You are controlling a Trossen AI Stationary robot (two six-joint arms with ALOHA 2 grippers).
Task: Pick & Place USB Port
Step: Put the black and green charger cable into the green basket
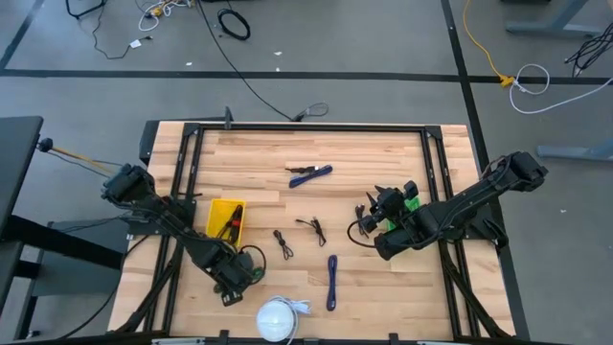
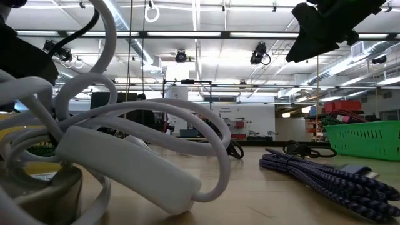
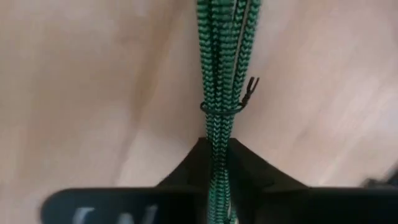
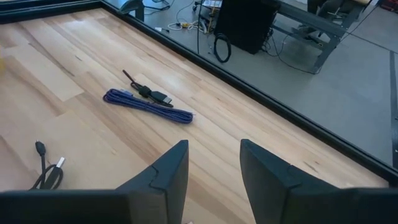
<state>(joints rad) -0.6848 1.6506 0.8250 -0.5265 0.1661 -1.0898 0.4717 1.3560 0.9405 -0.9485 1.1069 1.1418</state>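
One green-and-black braided cable (image 3: 221, 81), tie-bound, clamped in left hand (image 3: 214, 168); right hand (image 4: 214, 163) spread, empty.

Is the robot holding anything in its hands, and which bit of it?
The left end effector pinches a green braided cable by its bundled middle, just below the black tie. The right end effector is open and holds nothing.

Green braided USB cable (image 3: 221, 68), tied bundle; clamped in left jaws.
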